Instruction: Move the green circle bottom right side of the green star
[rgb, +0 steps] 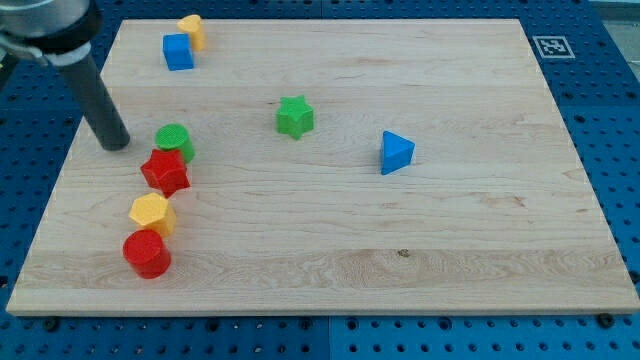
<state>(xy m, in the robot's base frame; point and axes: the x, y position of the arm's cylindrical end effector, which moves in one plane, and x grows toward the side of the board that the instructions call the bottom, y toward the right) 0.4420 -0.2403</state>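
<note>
The green circle (174, 140) lies on the wooden board at the view's left, touching the red star (165, 172) just below it. The green star (295, 116) lies near the board's middle, well to the right of the green circle. My tip (116, 143) rests on the board just left of the green circle, with a small gap between them.
A yellow hexagon (152, 213) and a red circle (147, 253) lie below the red star. A blue cube (178, 52) and a yellow block (192, 31) sit at the top left. A blue triangle (396, 152) lies right of the green star. The board (450, 250) ends at a blue pegboard.
</note>
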